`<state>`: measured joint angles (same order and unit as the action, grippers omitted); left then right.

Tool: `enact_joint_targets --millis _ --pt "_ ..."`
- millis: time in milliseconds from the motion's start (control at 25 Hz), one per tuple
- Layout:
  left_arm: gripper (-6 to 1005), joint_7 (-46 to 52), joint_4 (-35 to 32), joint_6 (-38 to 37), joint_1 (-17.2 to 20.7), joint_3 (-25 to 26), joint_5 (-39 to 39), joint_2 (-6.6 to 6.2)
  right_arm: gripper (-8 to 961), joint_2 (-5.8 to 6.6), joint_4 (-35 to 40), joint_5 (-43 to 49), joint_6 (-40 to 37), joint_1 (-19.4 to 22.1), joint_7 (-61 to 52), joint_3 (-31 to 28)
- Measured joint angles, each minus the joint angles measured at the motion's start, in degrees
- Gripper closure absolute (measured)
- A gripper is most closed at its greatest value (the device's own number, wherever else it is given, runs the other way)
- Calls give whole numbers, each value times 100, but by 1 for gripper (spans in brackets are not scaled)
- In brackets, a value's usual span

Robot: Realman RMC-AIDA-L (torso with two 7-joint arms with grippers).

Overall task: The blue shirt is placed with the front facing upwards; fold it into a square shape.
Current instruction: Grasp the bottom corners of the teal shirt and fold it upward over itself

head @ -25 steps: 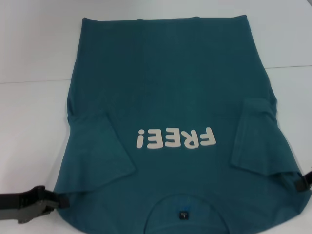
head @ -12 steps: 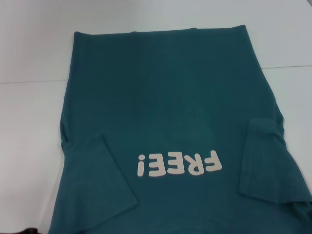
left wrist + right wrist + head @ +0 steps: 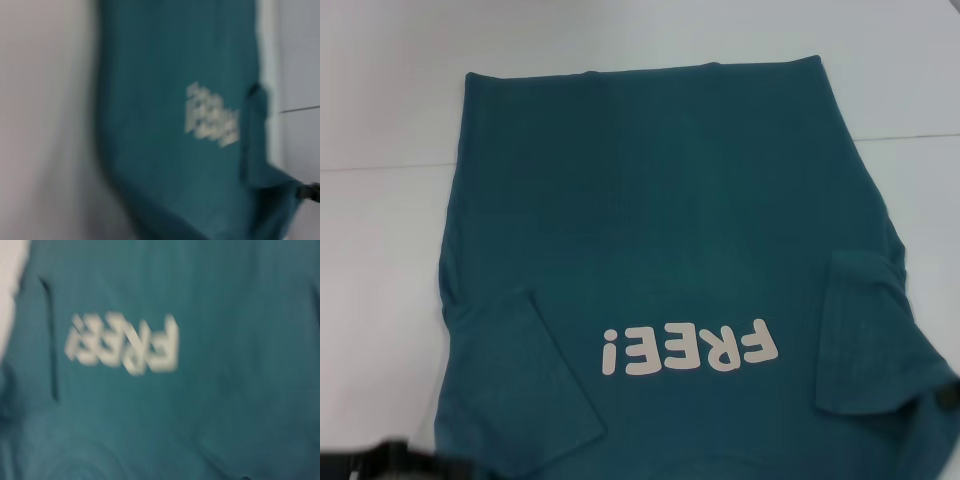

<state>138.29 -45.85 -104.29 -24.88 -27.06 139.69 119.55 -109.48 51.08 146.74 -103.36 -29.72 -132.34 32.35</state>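
**Blue shirt lying flat, both sleeves turned in, lengthwise fold seemingly next**

At the near left edge of the head view, the left gripper (image 3: 390, 460) is showing only as a dark blur beside the shirt's shoulder; whether its fingers are apart or together cannot be told. The blue shirt (image 3: 660, 200) is lying front-up on the white table (image 3: 380, 240), collar end nearest the robot, both sleeves folded inward. The next move probably calls for carrying the near end toward the far hem. White lettering (image 3: 688, 350) is reading "FREE!", upside down. At far right, the right gripper (image 3: 948, 396) is barely peeking in, its state also unclear.
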Motion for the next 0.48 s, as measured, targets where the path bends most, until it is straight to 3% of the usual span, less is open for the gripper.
enact_joint_targets --millis 280,480 --pt "971 329 774 687 -898 70 -561 -287 931 38 -46 -1049 399 -243 -85 -325" --pt "970 510 1144 1831 -1482 66 -578 -316 931 -79 -58 -1469 1482 -298 -363 -428"
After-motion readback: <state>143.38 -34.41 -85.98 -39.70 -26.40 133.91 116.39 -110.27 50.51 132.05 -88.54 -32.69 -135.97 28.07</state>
